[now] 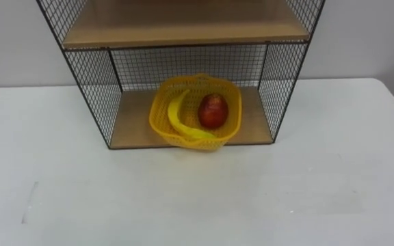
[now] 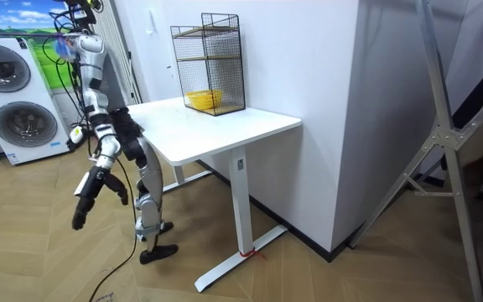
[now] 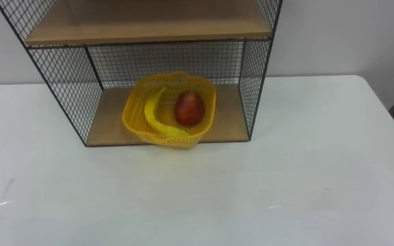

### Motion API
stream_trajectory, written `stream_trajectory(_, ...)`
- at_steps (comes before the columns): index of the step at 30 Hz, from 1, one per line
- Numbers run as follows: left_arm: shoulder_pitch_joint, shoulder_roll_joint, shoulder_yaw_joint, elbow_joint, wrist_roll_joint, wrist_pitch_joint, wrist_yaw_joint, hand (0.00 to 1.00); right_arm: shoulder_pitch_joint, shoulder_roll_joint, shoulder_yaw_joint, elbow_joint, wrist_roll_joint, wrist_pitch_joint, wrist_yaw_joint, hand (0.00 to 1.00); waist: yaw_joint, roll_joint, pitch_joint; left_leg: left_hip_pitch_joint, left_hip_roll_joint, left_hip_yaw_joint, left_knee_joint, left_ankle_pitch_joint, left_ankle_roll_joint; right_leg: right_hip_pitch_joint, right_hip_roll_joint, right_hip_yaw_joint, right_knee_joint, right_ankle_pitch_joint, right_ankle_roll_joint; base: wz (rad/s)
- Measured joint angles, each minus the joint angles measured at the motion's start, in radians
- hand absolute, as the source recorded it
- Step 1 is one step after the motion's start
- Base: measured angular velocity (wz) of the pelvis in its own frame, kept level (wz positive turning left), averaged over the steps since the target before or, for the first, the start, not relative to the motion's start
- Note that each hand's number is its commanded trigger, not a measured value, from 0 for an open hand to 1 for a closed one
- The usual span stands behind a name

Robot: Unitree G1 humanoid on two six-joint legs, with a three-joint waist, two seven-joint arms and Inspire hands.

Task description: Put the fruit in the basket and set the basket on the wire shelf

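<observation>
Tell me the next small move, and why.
Likely a light push deeper: the basket, holding the banana and apple, already sits on the lower board of the wire shelf, but its front rim seems to reach over the board's front edge.

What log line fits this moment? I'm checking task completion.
basket: on wire shelf bottom board | fruit: banana, red fruit inside | right hand: hanging beside table

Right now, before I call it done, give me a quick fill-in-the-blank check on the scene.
On the wire shelf, the yellow basket sits on the ___ board.
In it, beside the banana, lies a red ___.
The wire shelf stands on the white ___.
Missing: bottom; apple; table.
</observation>
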Motion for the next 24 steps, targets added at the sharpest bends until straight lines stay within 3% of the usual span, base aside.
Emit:
stream_trajectory(3, -0.022, -0.016, -0.161, 0.049, 0.247, 0.082, -0.109, 0.0, -0.062, 0.016, 0.104, 0.058, -0.143, 0.052, 0.022, 0.0, -0.031, -0.001, 0.0002, 0.006, 0.0, 0.0, 0.0, 0.003, -0.002, 0.006, -0.001, -0.002, -0.001, 0.004, 0.001, 0.0)
stream_trajectory(5, -0.064, -0.012, -0.299, 0.054, 0.49, 0.134, -0.192, 0.0, -0.105, 0.015, 0.212, 0.067, -0.254, 0.095, 0.051, 0.0, -0.043, -0.003, 0.0022, 0.017, -0.001, -0.002, -0.004, 0.005, -0.002, 0.018, 0.0, -0.004, -0.008, 0.006, 0.003, 0.0)
stream_trajectory(8, -0.127, -0.012, -0.384, 0.053, 0.689, 0.167, -0.267, 0.0, -0.144, 0.011, 0.329, 0.071, -0.397, 0.134, 0.101, 0.0, -0.034, -0.01, 0.0038, 0.04, 0.0, 0.003, -0.017, 0.009, -0.001, 0.036, 0.004, 0.005, -0.023, 0.013, 0.002, -0.08)
stream_trajectory(10, -0.178, -0.014, -0.437, 0.035, 0.837, 0.199, -0.324, 0.0, -0.17, 0.01, 0.421, 0.071, -0.578, 0.165, 0.17, 0.0, -0.032, -0.022, 0.006, 0.044, 0.003, 0.007, -0.019, 0.009, -0.001, 0.041, 0.015, 0.01, -0.035, 0.018, -0.001, -0.07)
stream_trajectory(13, -0.207, -0.011, -0.514, -0.001, 0.969, 0.237, -0.361, 0.0, -0.213, 0.0, 0.552, 0.059, -0.769, 0.195, 0.266, 0.0, -0.013, -0.027, 0.0104, 0.046, 0.012, 0.032, -0.035, 0.011, 0.002, 0.038, 0.024, 0.025, -0.057, 0.032, -0.006, -0.21)
stream_trajectory(15, -0.223, -0.011, -0.57, -0.012, 0.995, 0.255, -0.371, 0.0, -0.235, -0.001, 0.626, 0.053, -0.814, 0.21, 0.318, 0.0, -0.007, -0.03, 0.0158, 0.034, 0.012, 0.027, -0.034, 0.011, 0.002, 0.034, 0.026, 0.023, -0.068, 0.037, -0.005, 0.02)
stream_trajectory(16, -0.238, -0.011, -0.594, -0.016, 1.002, 0.265, -0.382, 0.0, -0.244, -0.001, 0.666, 0.062, -0.829, 0.209, 0.354, 0.0, -0.001, -0.032, 0.0265, 0.029, 0.013, 0.025, -0.032, 0.011, 0.002, 0.031, 0.027, 0.023, -0.069, 0.039, -0.006, 0.1)
stream_trajectory(17, -0.241, -0.011, -0.611, -0.016, 1.002, 0.268, -0.392, 0.0, -0.245, -0.001, 0.692, 0.062, -0.842, 0.21, 0.385, 0.0, -0.003, -0.032, 0.0305, 0.025, 0.012, 0.022, -0.031, 0.012, 0.001, 0.026, 0.027, 0.022, -0.07, 0.039, -0.006, 0.05)
stream_trajectory(24, -0.241, -0.012, -0.631, -0.015, 1.002, 0.268, -0.454, 0.0, -0.252, 0.0, 0.755, 0.061, -0.889, 0.215, 0.497, 0.0, 0.002, -0.034, 0.0306, 0.0, 0.015, 0.023, -0.025, 0.014, -0.001, 0.004, 0.03, 0.025, -0.07, 0.04, -0.009, 0.0)
